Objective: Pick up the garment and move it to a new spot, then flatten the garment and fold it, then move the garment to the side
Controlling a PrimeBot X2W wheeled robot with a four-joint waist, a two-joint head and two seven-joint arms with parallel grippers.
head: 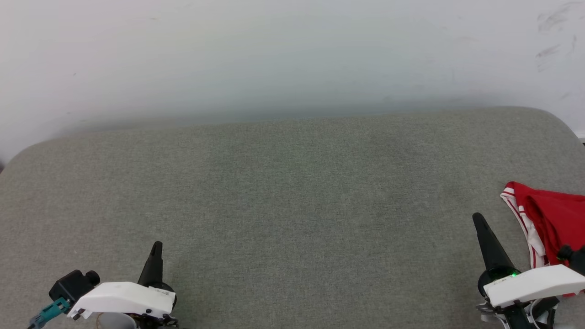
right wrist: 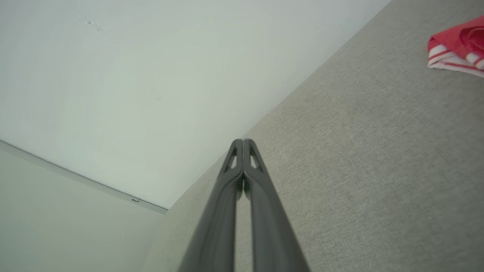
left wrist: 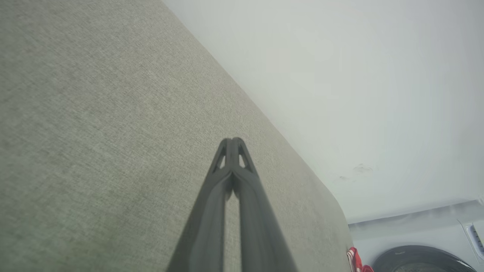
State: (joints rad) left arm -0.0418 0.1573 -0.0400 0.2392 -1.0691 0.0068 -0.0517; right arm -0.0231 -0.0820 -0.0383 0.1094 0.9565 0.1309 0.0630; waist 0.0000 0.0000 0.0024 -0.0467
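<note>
The garment (head: 550, 219) is a red jersey with white-striped trim, bunched at the far right edge of the grey fabric surface (head: 292, 205); its corner also shows in the right wrist view (right wrist: 455, 47) and as a sliver in the left wrist view (left wrist: 354, 260). My right gripper (head: 478, 218) hovers just left of the garment, shut and empty, fingertips pressed together (right wrist: 243, 141). At the lower left my left gripper (head: 157, 246) is far from the garment, also shut with nothing in it (left wrist: 233, 140).
A white wall (head: 292, 55) rises behind the grey surface. A round dark appliance door (left wrist: 419, 260) stands past the surface's end in the left wrist view. The surface has rounded corners at both far ends.
</note>
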